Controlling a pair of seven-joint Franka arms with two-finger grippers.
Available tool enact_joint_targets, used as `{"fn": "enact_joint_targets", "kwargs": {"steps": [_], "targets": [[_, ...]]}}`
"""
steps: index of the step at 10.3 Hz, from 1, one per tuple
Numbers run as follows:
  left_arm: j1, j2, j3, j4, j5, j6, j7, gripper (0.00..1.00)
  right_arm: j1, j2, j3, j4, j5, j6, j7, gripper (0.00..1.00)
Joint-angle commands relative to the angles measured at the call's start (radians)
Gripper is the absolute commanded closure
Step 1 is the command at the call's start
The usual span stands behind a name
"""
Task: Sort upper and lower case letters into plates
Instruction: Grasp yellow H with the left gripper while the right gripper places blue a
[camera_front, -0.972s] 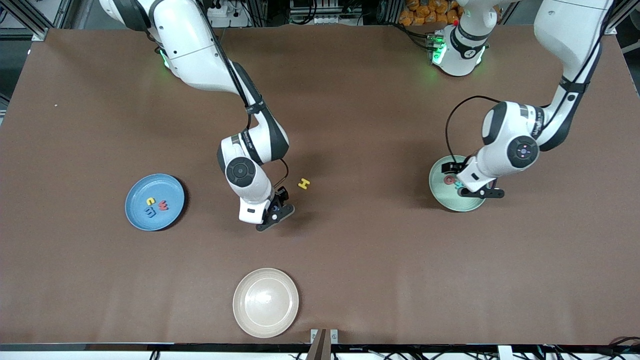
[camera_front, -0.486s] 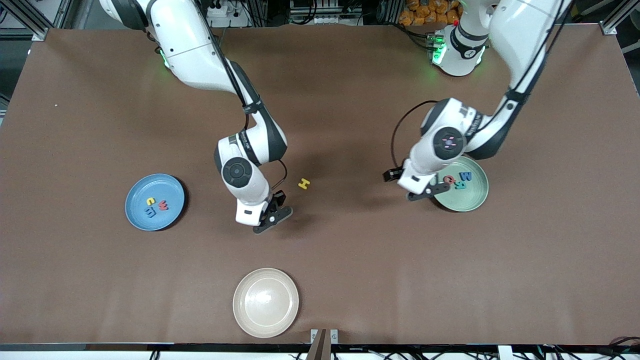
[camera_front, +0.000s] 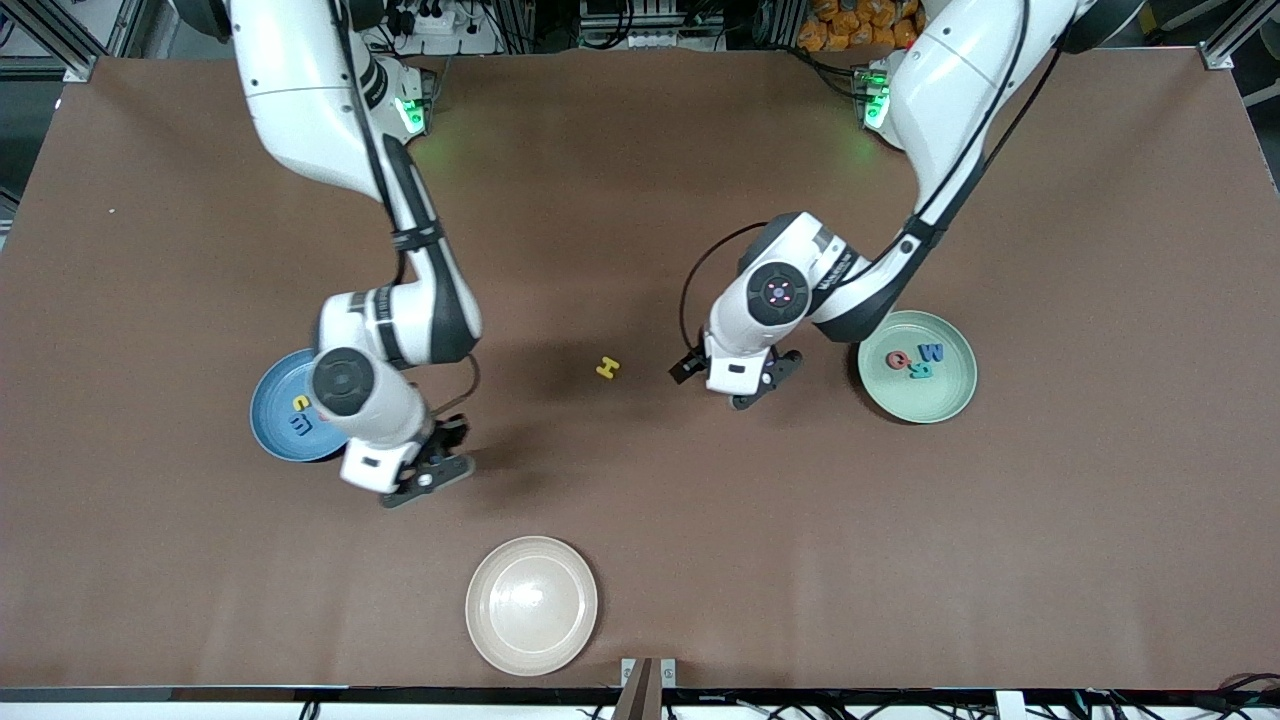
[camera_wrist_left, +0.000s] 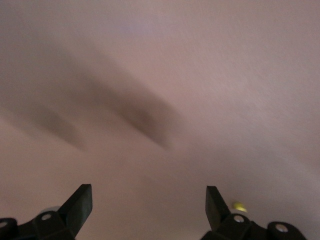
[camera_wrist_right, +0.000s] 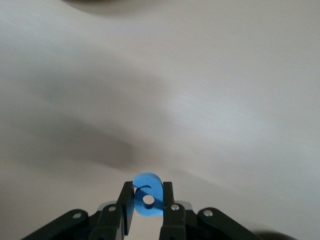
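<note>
My right gripper (camera_front: 436, 468) hangs over the table just beside the blue plate (camera_front: 264, 424) and is shut on a blue lower case letter "a" (camera_wrist_right: 148, 196), which stands upright between the fingers (camera_wrist_right: 127, 202). That arm covers part of the blue plate, where a yellow letter (camera_front: 300, 402) and a blue one (camera_front: 300, 424) show. My left gripper (camera_front: 752, 390) is open over bare table between the yellow "H" (camera_front: 607, 368) and the mint green plate (camera_front: 938, 402). The mint plate holds a red (camera_front: 897, 359), a blue (camera_front: 931, 352) and a teal letter (camera_front: 920, 372). The yellow letter (camera_wrist_left: 239, 206) shows beside a left finger.
A cream-beige plate (camera_front: 531, 604) sits close to the table's edge nearest the front camera, with nothing in it. Brown table (camera_front: 900, 560) spreads around all three plates.
The right gripper shut on the blue letter and swung with it toward the blue plate. The left arm moved off the mint plate toward the yellow "H", uncovering its letters.
</note>
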Motion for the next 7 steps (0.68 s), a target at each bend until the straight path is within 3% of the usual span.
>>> {"fn": "enact_joint_targets", "kwargs": {"steps": [1, 2, 4, 7], "targets": [[-0.079, 0.130, 0.015, 0.191, -0.032, -0.009, -0.271, 0.00, -0.053, -0.061, -0.023, -0.091, 0.007, -0.009, -0.117, 1.00], [-0.118, 0.162, 0.021, 0.234, -0.028, -0.007, -0.293, 0.00, -0.070, -0.082, -0.024, -0.119, 0.007, -0.009, -0.132, 1.00], [-0.210, 0.214, 0.102, 0.288, -0.046, 0.023, -0.351, 0.00, -0.111, -0.093, -0.039, -0.138, 0.005, -0.036, -0.189, 1.00], [-0.271, 0.251, 0.123, 0.284, -0.051, 0.080, -0.399, 0.00, -0.137, -0.158, -0.059, -0.200, 0.001, -0.099, -0.258, 1.00]]}}
